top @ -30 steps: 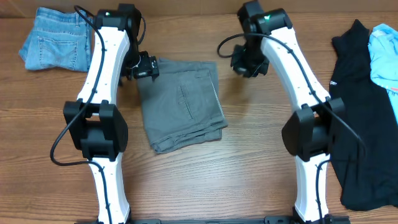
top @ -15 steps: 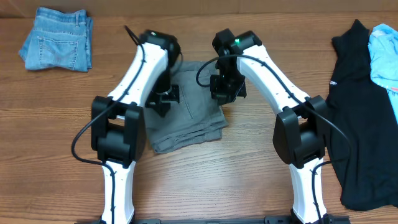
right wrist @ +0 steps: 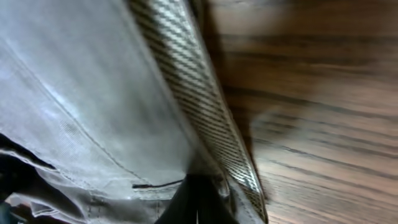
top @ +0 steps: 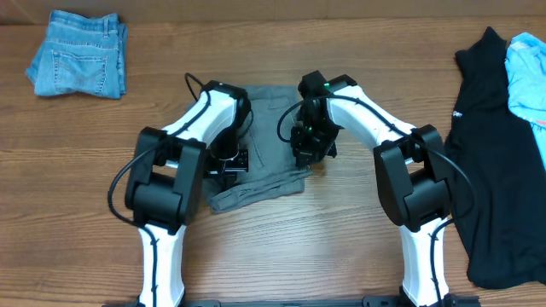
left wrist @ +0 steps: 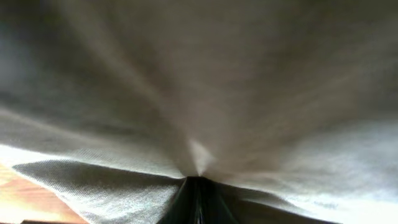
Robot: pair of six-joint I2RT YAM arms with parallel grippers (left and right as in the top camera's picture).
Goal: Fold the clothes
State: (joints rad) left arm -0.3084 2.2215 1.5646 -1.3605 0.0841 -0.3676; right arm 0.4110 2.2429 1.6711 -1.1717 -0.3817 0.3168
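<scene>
The grey shorts (top: 266,128) lie in the middle of the table, partly doubled over, with their near hem (top: 256,189) still flat on the wood. My left gripper (top: 232,162) is shut on a pinch of their cloth at the left side. My right gripper (top: 309,147) is shut on the right edge. In the left wrist view grey fabric (left wrist: 249,93) fills the frame and gathers into the closed left gripper (left wrist: 198,186). In the right wrist view the shorts (right wrist: 93,93) and their patterned waistband strip (right wrist: 186,81) run into the closed right gripper (right wrist: 198,199).
Folded blue denim jeans (top: 78,53) lie at the far left corner. A black garment (top: 499,153) is spread along the right side, with a light blue one (top: 529,72) on top of it. Bare wood table (top: 341,239) shows in front of the shorts.
Both grippers closed on the near part of the shorts. Both had swung toward the near side.
</scene>
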